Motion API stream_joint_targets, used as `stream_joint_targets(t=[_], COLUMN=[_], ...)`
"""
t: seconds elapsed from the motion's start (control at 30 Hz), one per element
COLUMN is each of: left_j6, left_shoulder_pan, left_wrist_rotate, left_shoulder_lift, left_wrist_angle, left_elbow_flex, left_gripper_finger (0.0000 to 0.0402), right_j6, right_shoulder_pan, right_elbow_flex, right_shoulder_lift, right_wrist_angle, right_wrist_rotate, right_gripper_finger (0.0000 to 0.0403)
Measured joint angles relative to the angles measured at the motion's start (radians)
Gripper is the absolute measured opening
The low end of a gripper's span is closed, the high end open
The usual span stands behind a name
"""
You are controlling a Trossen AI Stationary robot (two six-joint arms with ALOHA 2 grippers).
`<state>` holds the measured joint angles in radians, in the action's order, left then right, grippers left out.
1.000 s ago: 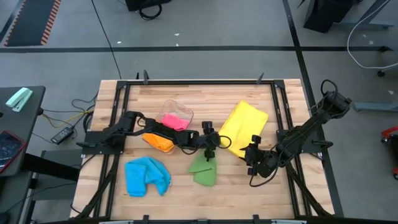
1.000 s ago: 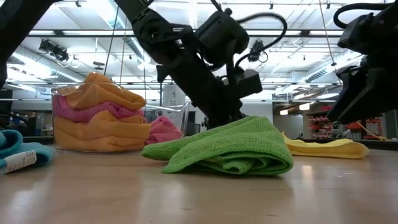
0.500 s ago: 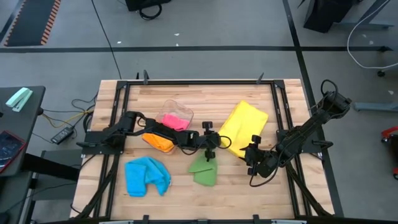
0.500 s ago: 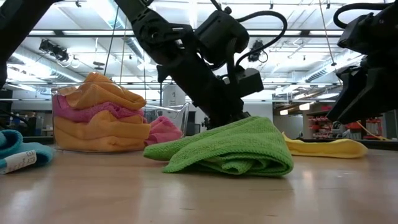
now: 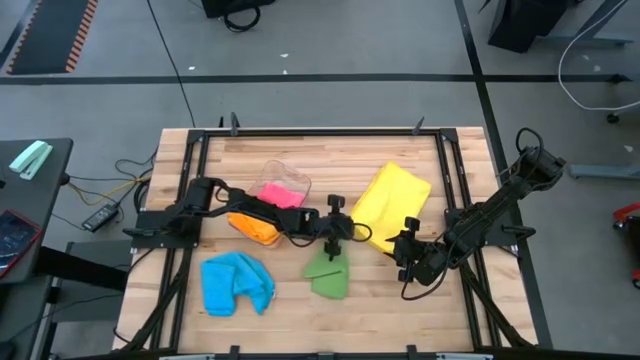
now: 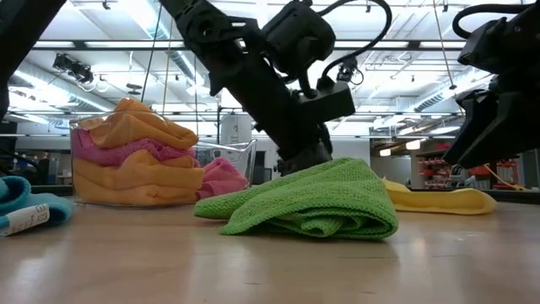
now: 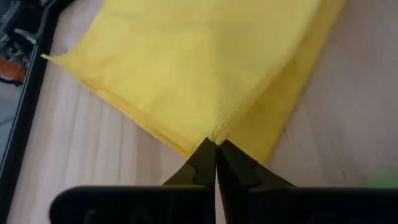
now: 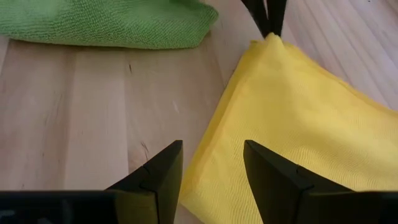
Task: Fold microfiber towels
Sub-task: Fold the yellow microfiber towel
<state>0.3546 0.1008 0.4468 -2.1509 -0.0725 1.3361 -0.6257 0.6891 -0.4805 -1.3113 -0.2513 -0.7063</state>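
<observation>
A yellow towel (image 5: 393, 203) lies folded on the table's right half, also seen in the left wrist view (image 7: 205, 68) and the right wrist view (image 8: 298, 124). My left gripper (image 5: 350, 236) is shut at its near-left corner. My right gripper (image 8: 214, 177) stands open just above the towel's near edge, touching nothing. A crumpled green towel (image 5: 328, 273) lies near the middle, hiding my left fingertips in the low view. A blue towel (image 5: 236, 283) lies near left. An orange towel (image 5: 254, 228) sits inside the tub. My left gripper pinches the yellow towel's near-left corner (image 7: 214, 138) between its two fingertips (image 8: 268, 17). The fingers slant down from the table's left. One layer or several, I cannot tell. The rest of the towel lies flat on the table.
A clear plastic tub (image 5: 287, 184) with a pink towel (image 5: 279, 194) stands left of centre at the back. Black frame rails (image 5: 452, 190) run along the table's sides. Bare wood (image 5: 400, 310) lies along the near edge.
My left wrist has rolled a little behind the green towel. The towels lie as they did.
</observation>
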Motion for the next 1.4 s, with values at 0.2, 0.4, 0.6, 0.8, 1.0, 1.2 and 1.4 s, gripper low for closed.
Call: stream_joint_targets(t=[0.2,0.4,0.6,0.8,1.0,1.2,1.4], left_j6=[0.181,0.285,0.331,0.297,0.252,0.218,0.201], left_shoulder_pan=[0.023,0.028,0.037,0.057,0.056,0.053,0.049], left_wrist_rotate=[-0.017,-0.017,-0.015,-0.017,-0.017,-0.015,-0.02], left_shoulder_lift=[0.004,0.005,0.006,0.007,0.008,0.009,0.009], left_wrist_angle=[0.063,0.072,0.133,0.262,0.301,0.318,0.321], left_elbow_flex=[0.0,0.0,0.0,0.039,0.04,0.04,0.04], left_gripper_finger=[0.0021,0.0008,0.0026,0.0012,0.0019,0.0032,0.001], right_j6=[0.001,0.005,0.024,0.094,0.215,0.231,0.279], right_shoulder_pan=[0.0,0.0,0.0,0.0,0.0,0.0,0.0], right_elbow_flex=[0.0,0.0,0.0,0.0,0.0,0.0,0.0], right_shoulder_lift=[0.0,0.0,0.0,-0.034,-0.187,-0.245,-0.274], right_wrist_angle=[0.001,0.004,0.004,0.085,0.25,0.268,0.289], right_wrist_rotate=[0.0,0.002,0.034,0.037,0.04,0.035,0.031], right_gripper_finger=[0.0179,0.0179,0.0179,0.0179,0.0179,0.0179,0.0181])
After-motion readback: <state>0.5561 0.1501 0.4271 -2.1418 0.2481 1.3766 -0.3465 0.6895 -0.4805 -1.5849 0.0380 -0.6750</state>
